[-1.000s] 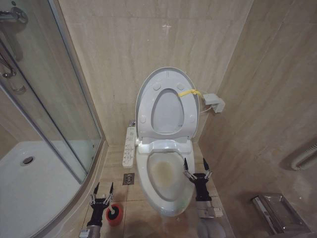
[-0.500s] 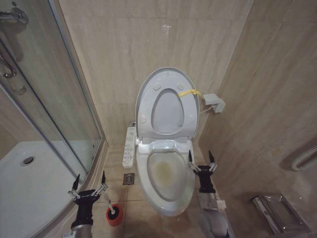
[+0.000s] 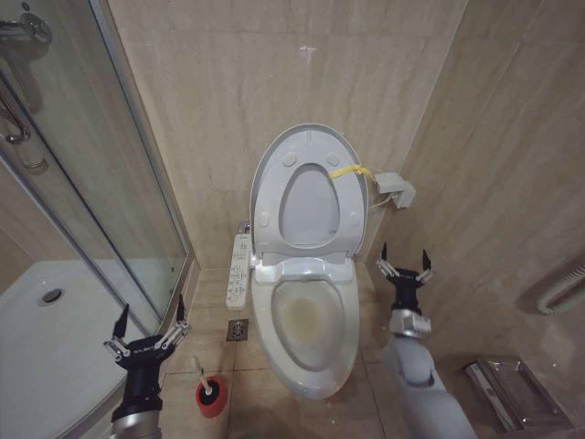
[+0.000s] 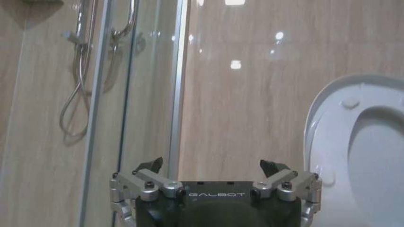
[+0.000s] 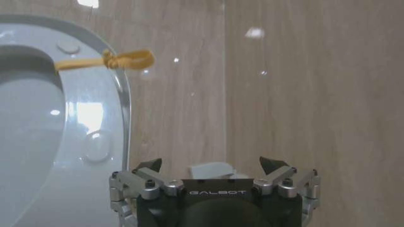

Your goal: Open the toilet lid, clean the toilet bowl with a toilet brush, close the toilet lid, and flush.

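The toilet lid (image 3: pixel 311 137) stands raised against the back wall, its yellow strap (image 3: pixel 347 171) at the right edge. Below it the toilet bowl (image 3: pixel 306 320) lies uncovered, yellowish inside. The toilet brush (image 3: pixel 203 378) stands in its red cup (image 3: pixel 211 399) on the floor left of the bowl. My left gripper (image 3: pixel 149 320) hangs open up and left of the cup, by the shower glass. My right gripper (image 3: pixel 404 258) is open to the right of the bowl, near the side wall. The wrist views show the lid (image 4: pixel 353 109) (image 5: pixel 94 132) beyond each open gripper (image 4: pixel 211 165) (image 5: pixel 211 163).
A white button panel (image 3: pixel 239 270) sits on the bowl's left side. The glass shower enclosure (image 3: pixel 101 183) closes off the left. A white box (image 3: pixel 395 189) hangs on the wall right of the lid. A metal holder (image 3: pixel 507 389) lies low on the right.
Both arms have risen and spread apart. The left gripper left the brush cup and moved toward the shower glass. The right gripper moved from the bowl's rim toward the right wall.
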Motion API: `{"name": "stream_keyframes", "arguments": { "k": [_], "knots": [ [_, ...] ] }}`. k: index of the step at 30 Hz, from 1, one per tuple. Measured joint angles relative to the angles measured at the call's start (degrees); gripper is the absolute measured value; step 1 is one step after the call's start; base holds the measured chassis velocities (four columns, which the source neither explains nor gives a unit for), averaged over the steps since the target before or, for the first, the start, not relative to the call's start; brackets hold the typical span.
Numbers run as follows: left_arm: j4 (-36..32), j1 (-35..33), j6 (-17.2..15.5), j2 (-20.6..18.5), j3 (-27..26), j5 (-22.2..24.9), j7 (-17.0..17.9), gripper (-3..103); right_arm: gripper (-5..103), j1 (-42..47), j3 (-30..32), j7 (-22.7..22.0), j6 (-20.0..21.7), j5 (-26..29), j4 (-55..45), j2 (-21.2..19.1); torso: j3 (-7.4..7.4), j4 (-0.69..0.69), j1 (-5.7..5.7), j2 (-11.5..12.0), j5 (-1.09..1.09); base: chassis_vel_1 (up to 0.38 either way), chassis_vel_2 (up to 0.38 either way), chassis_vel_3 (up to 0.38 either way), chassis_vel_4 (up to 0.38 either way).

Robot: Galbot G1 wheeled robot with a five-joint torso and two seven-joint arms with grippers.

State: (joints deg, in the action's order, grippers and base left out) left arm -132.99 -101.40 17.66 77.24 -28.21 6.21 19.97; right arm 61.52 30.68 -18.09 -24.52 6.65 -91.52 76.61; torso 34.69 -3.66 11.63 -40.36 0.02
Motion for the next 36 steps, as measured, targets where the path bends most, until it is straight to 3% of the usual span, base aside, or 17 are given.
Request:
{"name": "stream_keyframes", "arguments": {
  "k": [4,10,17,25,36],
  "knots": [
    [0.7,0.1,0.9,0.7,-0.2,-1.0,-0.4,100,100,-3.3,-0.7,1.1,2.7,4.0,1.9,-2.0,0.0,-0.01,0.0,0.0,0.0,0.0,0.0,0.0,0.0],
    [1.1,-0.3,1.9,1.6,-0.9,-1.4,-0.4,100,100,-8.4,-1.0,1.6,4.6,5.7,6.0,-5.2,0.0,-0.02,0.0,0.0,0.0,0.0,0.0,0.0,0.0],
    [0.3,-1.4,2.4,1.6,-2.0,-1.7,-0.4,100,100,-23.1,-4.9,4.8,4.7,11.5,20.5,-8.9,0.0,0.0,0.01,0.0,-0.04,0.0,0.0,0.0,0.0],
    [-0.3,-2.1,2.8,1.0,-3.7,-1.3,-0.3,100,100,-34.7,-9.4,11.2,3.6,13.7,33.0,-8.0,0.01,-0.01,0.01,0.0,-0.01,0.0,0.0,0.0,0.0],
    [-1.0,-2.8,3.5,-0.4,-6.0,0.3,0.1,100,100,-41.2,-12.7,13.8,4.2,12.9,37.6,-6.2,0.0,-0.01,0.01,0.0,-0.04,0.0,0.0,0.0,0.0]
  ]
}}
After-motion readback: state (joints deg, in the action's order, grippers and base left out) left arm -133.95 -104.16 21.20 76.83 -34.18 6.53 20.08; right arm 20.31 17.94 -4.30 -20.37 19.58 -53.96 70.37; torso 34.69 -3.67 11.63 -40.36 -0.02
